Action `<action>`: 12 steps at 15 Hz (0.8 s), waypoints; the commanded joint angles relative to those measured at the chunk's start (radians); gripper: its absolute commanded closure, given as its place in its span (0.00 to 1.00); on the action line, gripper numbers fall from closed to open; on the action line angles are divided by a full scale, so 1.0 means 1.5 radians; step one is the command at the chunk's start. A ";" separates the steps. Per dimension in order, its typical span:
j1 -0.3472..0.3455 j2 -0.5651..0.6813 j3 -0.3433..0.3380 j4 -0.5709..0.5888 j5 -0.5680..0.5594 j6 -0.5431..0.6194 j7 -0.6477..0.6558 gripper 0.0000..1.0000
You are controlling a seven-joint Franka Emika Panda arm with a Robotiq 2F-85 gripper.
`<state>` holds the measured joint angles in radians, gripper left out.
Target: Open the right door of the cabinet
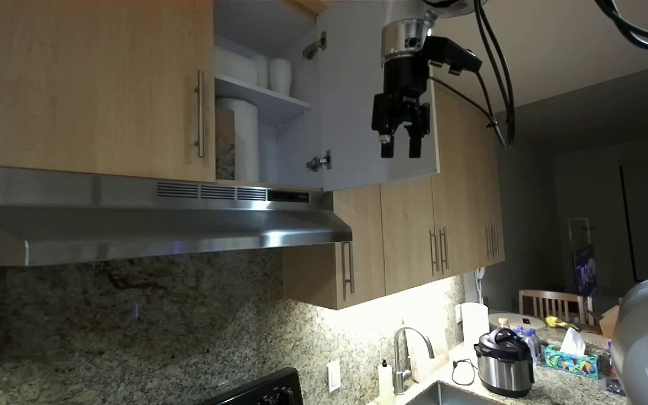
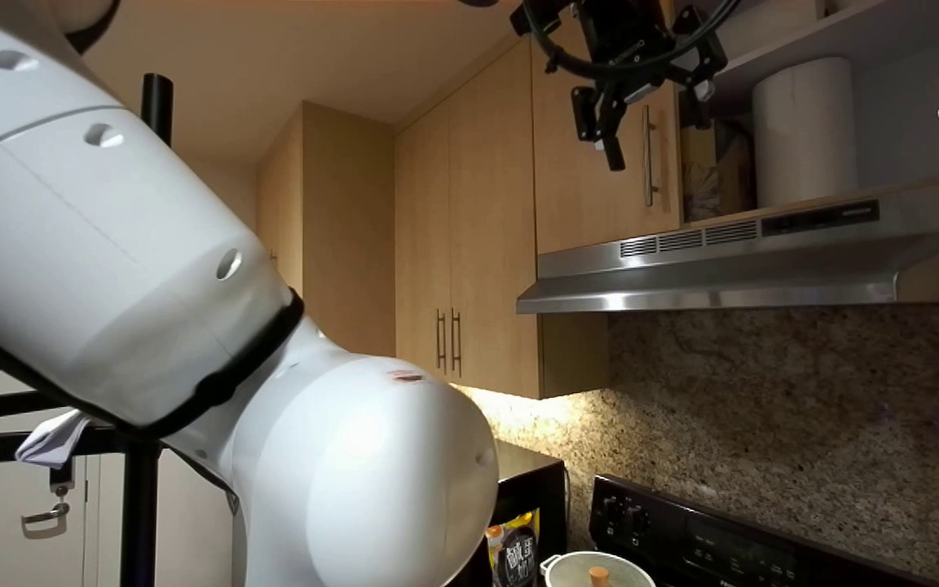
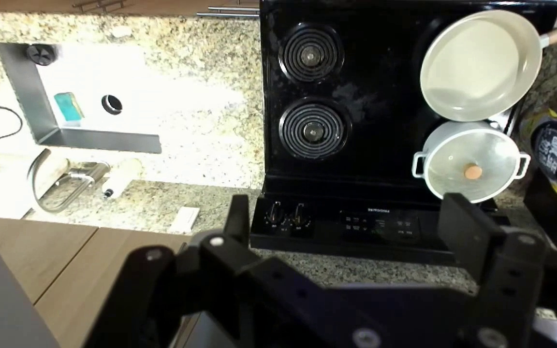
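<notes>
The right door of the cabinet stands swung out above the right end of the hood, so opening looks met. Expect a stiff, light panel turning freely; should you need more swing, take hold at its free edge, the handle being out of sight. Your jaws, spread wide and empty, hang forward of the hood. Open room lies there; avoid the shelf above the hood.

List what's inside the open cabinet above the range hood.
White items on the shelf; below it, a white cylinder and a brown patterned item. The closed left door hides the rest.
</notes>
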<state>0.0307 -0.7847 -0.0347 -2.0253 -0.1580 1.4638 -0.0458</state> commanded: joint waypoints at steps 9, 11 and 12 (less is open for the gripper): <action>-0.001 0.001 -0.016 -0.004 -0.035 -0.042 -0.070 0.00; -0.001 0.001 -0.016 -0.004 -0.035 -0.042 -0.070 0.00; -0.001 0.001 -0.016 -0.004 -0.035 -0.042 -0.070 0.00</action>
<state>0.0312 -0.7853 -0.0601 -2.0356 -0.2120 1.4034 -0.1498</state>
